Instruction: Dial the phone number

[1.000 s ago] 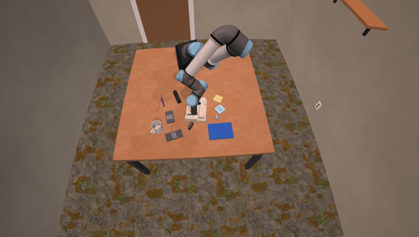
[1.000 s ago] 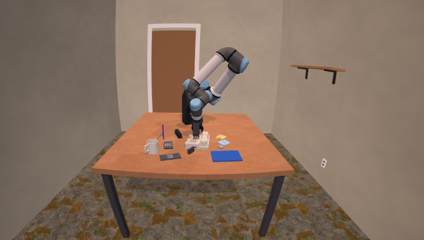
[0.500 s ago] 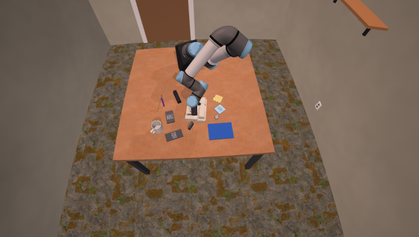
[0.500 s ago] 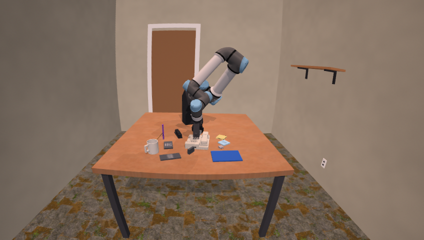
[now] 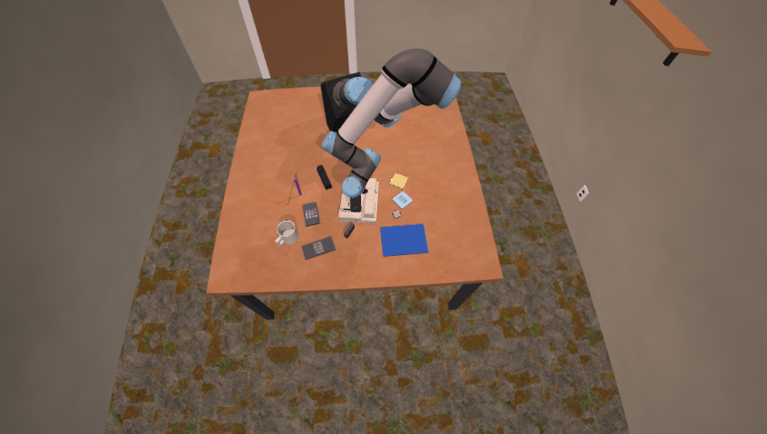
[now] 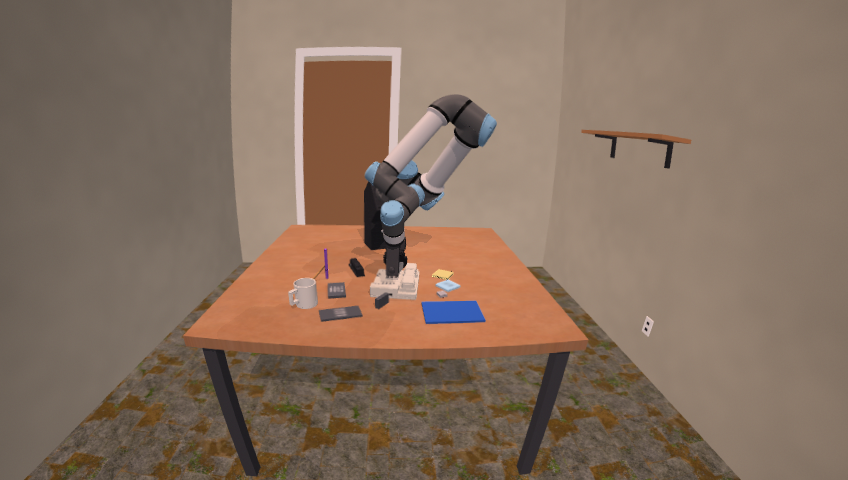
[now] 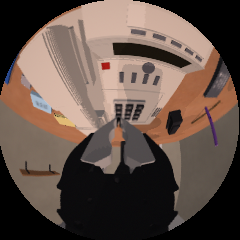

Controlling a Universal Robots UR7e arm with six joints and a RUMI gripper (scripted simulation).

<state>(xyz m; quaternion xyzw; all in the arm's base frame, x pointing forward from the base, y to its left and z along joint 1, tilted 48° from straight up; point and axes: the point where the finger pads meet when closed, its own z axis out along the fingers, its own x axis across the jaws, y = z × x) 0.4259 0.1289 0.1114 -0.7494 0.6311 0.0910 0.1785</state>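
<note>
The beige desk phone (image 5: 363, 206) (image 6: 407, 289) (image 7: 125, 60) stands near the table's middle. Its handset (image 7: 65, 55) lies in the cradle along the phone's side. My gripper (image 5: 352, 211) (image 6: 390, 277) (image 7: 118, 117) is shut with nothing between the fingers. It points straight down, its tips right at the near edge of the dark keypad (image 7: 128, 109). I cannot tell whether the tips touch a key. A pale blue note (image 5: 402, 199) (image 6: 447, 285) (image 7: 40, 102) and a yellow note (image 5: 398, 180) (image 6: 442, 273) (image 7: 64, 120) lie to the phone's right.
A white mug (image 5: 287, 231) (image 6: 304, 293), two dark calculators (image 5: 310, 213) (image 5: 317, 247), a purple pen (image 5: 297, 185) (image 7: 213, 125), small black blocks (image 5: 324, 176) (image 5: 348, 230) (image 7: 174, 121) and a blue book (image 5: 403, 239) (image 6: 452, 311) lie around the phone.
</note>
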